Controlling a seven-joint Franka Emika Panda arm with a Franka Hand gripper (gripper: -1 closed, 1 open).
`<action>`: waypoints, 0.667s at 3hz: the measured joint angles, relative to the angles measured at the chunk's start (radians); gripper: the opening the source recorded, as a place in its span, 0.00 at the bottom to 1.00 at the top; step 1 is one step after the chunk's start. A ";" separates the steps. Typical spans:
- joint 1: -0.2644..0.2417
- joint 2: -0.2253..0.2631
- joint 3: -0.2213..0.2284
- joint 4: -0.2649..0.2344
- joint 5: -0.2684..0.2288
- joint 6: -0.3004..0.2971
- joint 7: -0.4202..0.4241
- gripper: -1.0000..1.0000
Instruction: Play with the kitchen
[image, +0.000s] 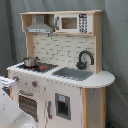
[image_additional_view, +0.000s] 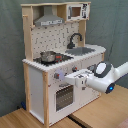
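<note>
In the second exterior view you see the kitchen (image_additional_view: 55, 60) standing on wooden tabletops (image_additional_view: 20, 119) at the second exterior view's left, a small pot (image_additional_view: 48, 56) on its stovetop; the gripper (image_additional_view: 62, 76) sits at the knob panel above the oven door (image_additional_view: 64, 96), and you cannot tell its opening

A staged test space: grey curtain backdrop (image_additional_view: 112, 25) behind a toy kitchen (image: 60, 70) on wooden tabletops (image_additional_view: 30, 119).

Both exterior views near the kitchen (image: 60, 75) (image_additional_view: 60, 60) front — opposite oblique sides, shared stovetop
</note>
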 joint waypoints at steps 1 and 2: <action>-0.065 0.000 0.057 0.034 0.000 0.000 -0.047 1.00; -0.141 -0.001 0.121 0.042 0.000 0.000 -0.072 1.00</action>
